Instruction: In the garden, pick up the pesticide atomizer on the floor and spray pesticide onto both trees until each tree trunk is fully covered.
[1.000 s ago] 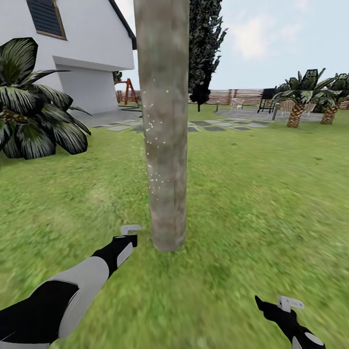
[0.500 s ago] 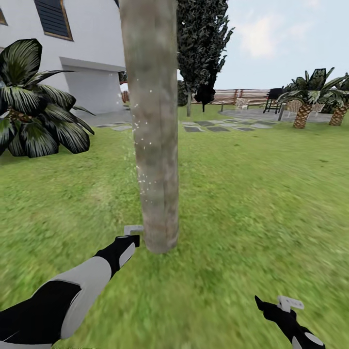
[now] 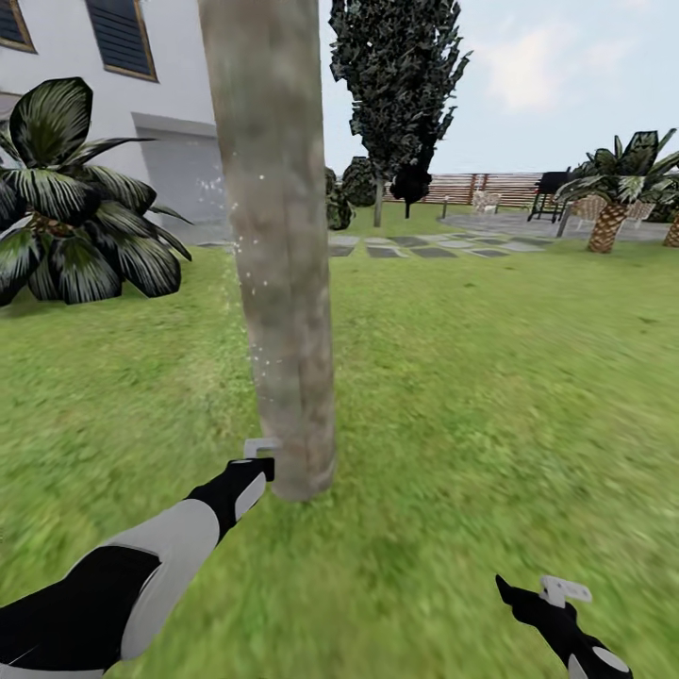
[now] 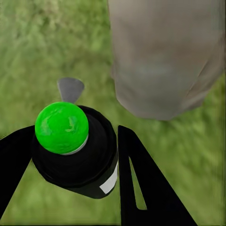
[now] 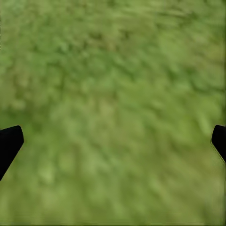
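Nearest in the head view, the right end effector (image 3: pixel 556 604) hangs low over the green grass lawn (image 3: pixel 490 377) with nothing in it; the right wrist view shows its black fingertips (image 5: pixel 9 143) spread wide apart over blurred grass. Further forward, the left end effector (image 3: pixel 256 462) is clenched around the small black pesticide atomizer with a round cap (image 4: pixel 75 150), which shows bright green in the left wrist view, one black finger on each side of the body. The atomizer sits just beside the foot of the thick, mottled grey-brown tree trunk (image 3: pixel 278 264), a little off the ground. Fine white specks dot the trunk's left side. Beyond, a low dark broad-leaved palm-like plant (image 3: pixel 71 203) stands left before a white house wall (image 3: pixel 66 75), grey stepping stones (image 3: pixel 424 250) cross the lawn, and a dark narrow conifer (image 3: pixel 396 85) rises before the brown slatted wooden fence (image 3: pixel 490 187).
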